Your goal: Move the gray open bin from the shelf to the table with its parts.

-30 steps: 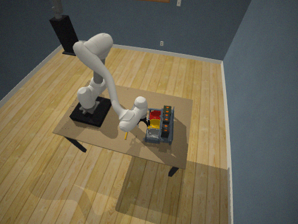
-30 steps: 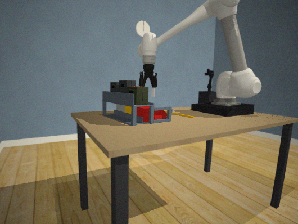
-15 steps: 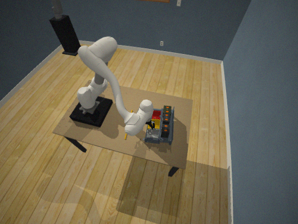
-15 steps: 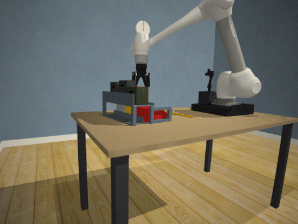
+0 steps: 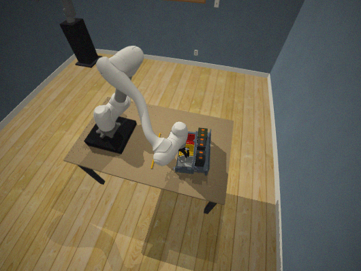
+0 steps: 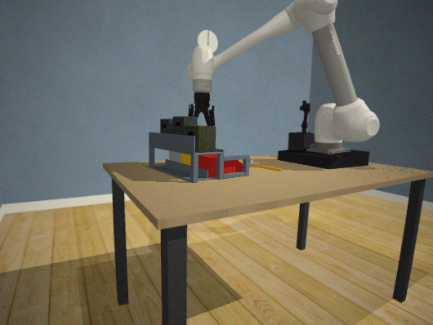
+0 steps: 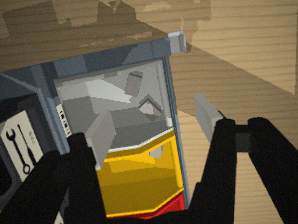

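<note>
The gray bin sits on the shelf, at its near end in the top view, with small gray parts inside. The yellow bin is right beside it, and the red bin lies beyond the yellow one. Dark boxes stand in a row along the right side of the shelf; a green box is among them, and they rise close beside the gray bin. A yellow strip lies on the bench, left of the shelf.

One box label shows a wrench and another tool (its small print is too blurred to read). The gray bin's label is unreadable too.

The end effector is spread partway, pinching nothing, above the shelf.

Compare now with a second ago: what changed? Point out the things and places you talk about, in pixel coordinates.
The hand [image 5: 184, 152] [image 6: 202, 118] [image 7: 153, 114] moved sideways toward the shelf [image 5: 184, 171] [image 6: 171, 140] [image 7: 110, 59], rightward in the top view and leftward in the exterior view. It's open; nothing was taken hold of or let go. The gray bin [image 5: 185, 163] [image 6: 175, 156], yellow bin [image 5: 191, 150] [image 6: 185, 159] [image 7: 145, 185] and red bin [image 5: 191, 137] [image 6: 207, 165] stayed put.
</note>
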`<move>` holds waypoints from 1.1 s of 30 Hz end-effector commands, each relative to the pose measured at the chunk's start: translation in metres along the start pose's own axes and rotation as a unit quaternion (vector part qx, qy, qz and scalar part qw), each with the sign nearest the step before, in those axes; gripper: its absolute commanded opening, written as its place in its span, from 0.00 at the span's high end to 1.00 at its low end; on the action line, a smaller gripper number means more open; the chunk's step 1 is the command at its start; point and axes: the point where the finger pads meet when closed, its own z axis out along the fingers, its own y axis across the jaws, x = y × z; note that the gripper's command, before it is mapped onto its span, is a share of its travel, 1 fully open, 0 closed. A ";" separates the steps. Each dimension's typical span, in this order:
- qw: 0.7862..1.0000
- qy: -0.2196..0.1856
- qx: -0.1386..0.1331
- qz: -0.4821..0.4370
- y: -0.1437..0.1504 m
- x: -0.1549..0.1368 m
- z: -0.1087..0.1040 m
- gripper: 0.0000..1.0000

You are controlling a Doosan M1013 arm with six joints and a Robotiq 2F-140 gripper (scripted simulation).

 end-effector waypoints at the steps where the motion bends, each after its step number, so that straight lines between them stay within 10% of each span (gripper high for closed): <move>1: 1.000 0.000 0.000 0.000 -0.002 0.001 0.000 0.43; 33: 1.000 0.000 0.000 0.000 0.011 -0.005 0.000 0.43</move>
